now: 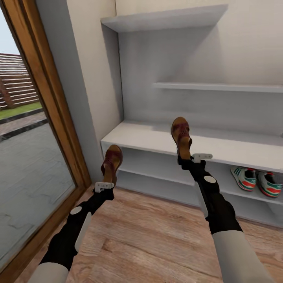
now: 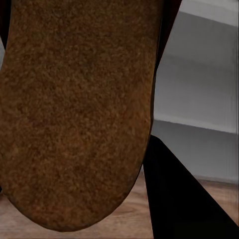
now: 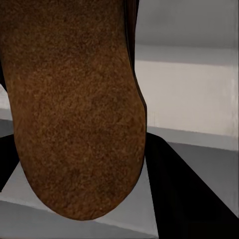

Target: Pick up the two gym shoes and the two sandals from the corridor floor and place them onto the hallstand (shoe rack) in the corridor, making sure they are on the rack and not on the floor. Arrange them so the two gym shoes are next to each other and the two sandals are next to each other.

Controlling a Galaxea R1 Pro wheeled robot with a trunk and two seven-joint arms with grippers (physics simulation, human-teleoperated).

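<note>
Each of my grippers holds one brown sandal upright by its heel end. The left gripper (image 1: 106, 180) is shut on a sandal (image 1: 112, 160) that hangs over the corridor floor (image 1: 149, 236), just in front of the hallstand's left end; its tan sole (image 2: 74, 109) looms close in the left wrist view. The right gripper (image 1: 184, 157) is shut on the other sandal (image 1: 181, 135), raised over the hallstand's top board (image 1: 145, 137); its sole (image 3: 74, 109) sits close in the right wrist view. Both gym shoes (image 1: 256, 180) stand side by side on the middle shelf at the right.
A wood-framed glass door (image 1: 51, 118) stands at the left, with a grey wall (image 1: 90, 78) between it and the rack. Stepped wall shelves (image 1: 169, 19) hang above the hallstand. The lower shelf (image 1: 157, 184) lies behind my arms.
</note>
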